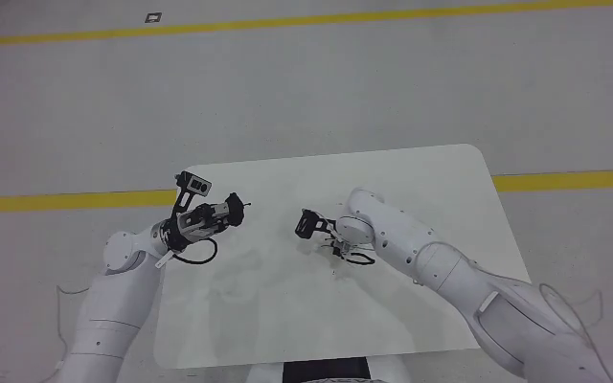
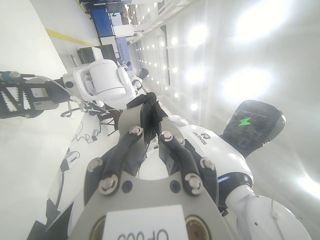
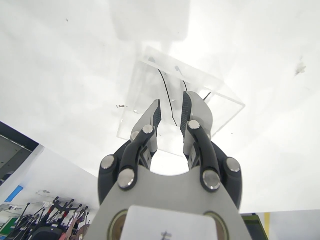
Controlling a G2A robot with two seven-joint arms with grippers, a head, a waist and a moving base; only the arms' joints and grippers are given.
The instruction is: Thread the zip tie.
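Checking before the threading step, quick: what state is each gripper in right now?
Left gripper: shut on what looks like the zip tie.
Right gripper: open, holding nothing, above a clear box with thin black ties inside.

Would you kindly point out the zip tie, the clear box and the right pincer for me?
zip tie (image 3: 164, 79): right wrist view, upper stretch of the black strand.
clear box (image 3: 223, 108): right wrist view, its side wall.
right pincer (image 3: 171, 96): right wrist view, midway between its fingertips.

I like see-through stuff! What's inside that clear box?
Two thin black strips, probably zip ties, seem to lean inside the clear box. One passes behind a finger of the open right tool, so its end is hidden.
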